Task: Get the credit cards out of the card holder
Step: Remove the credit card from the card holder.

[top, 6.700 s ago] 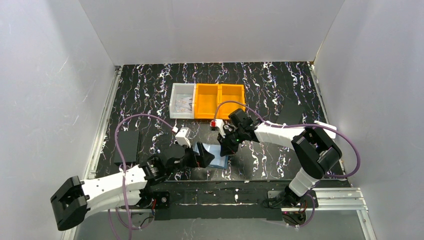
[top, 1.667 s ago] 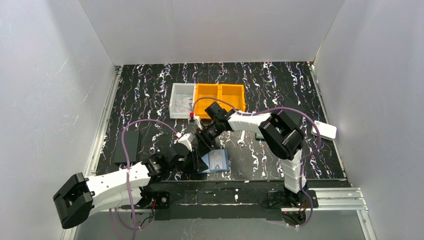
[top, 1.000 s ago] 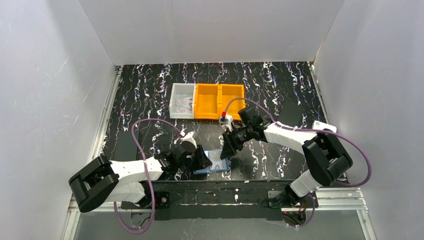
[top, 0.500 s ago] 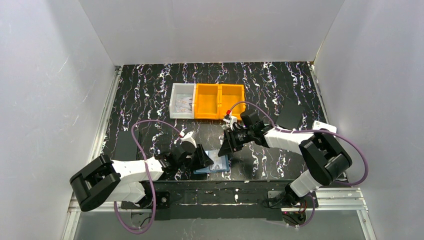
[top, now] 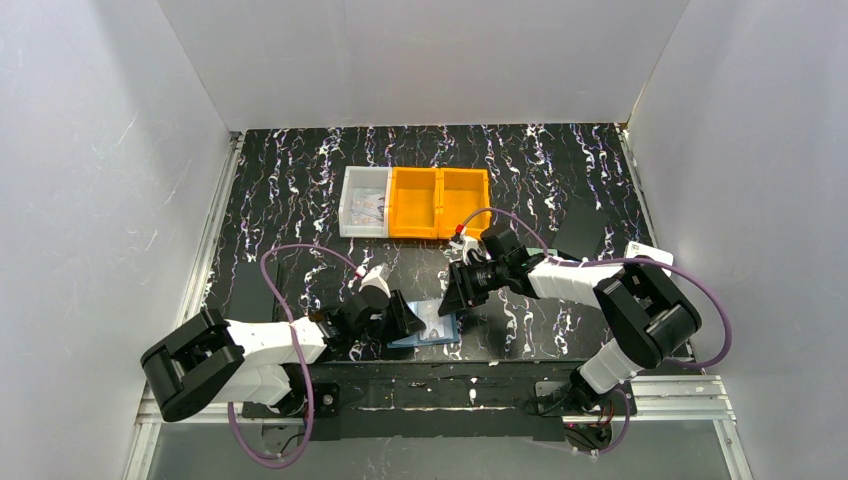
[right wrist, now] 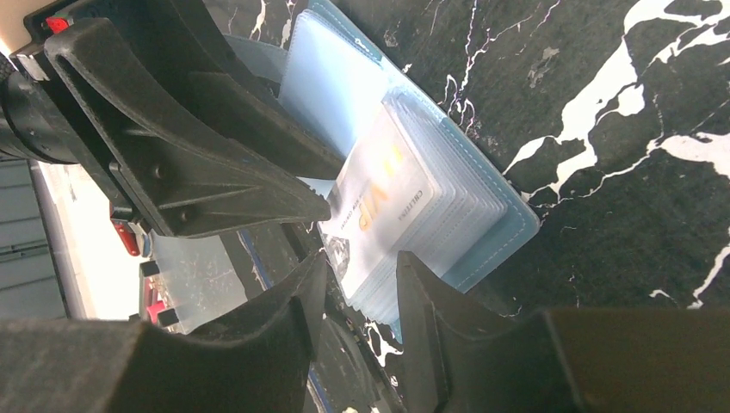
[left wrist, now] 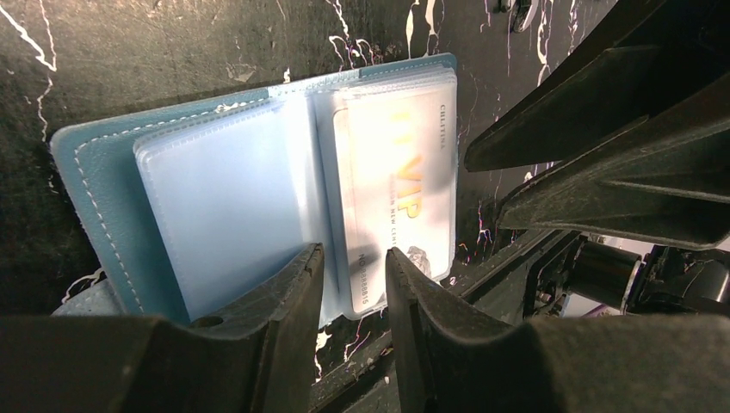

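The blue card holder [top: 432,327] lies open on the table near the front edge, its clear sleeves [left wrist: 224,198] spread. In the right half's top sleeve sits a pale credit card [left wrist: 396,189] with gold VIP lettering, also seen in the right wrist view [right wrist: 379,194]. My left gripper [left wrist: 353,258] hangs open with a narrow gap over the holder's near edge by the fold. My right gripper [right wrist: 361,267] is open just off the sleeve stack's corner [right wrist: 448,249], facing the left gripper [right wrist: 215,155]. Neither holds anything. Any other cards are hidden in the sleeves.
A white bin [top: 363,213] and two orange bins [top: 440,200] stand at the back middle. A flat black object [top: 255,290] lies at the left. A small white flat object [top: 640,250] shows at the right, behind the right arm.
The right gripper's jaws have narrowed a little, and it has shifted slightly beside the holder. The left gripper and the holder have stayed in place.
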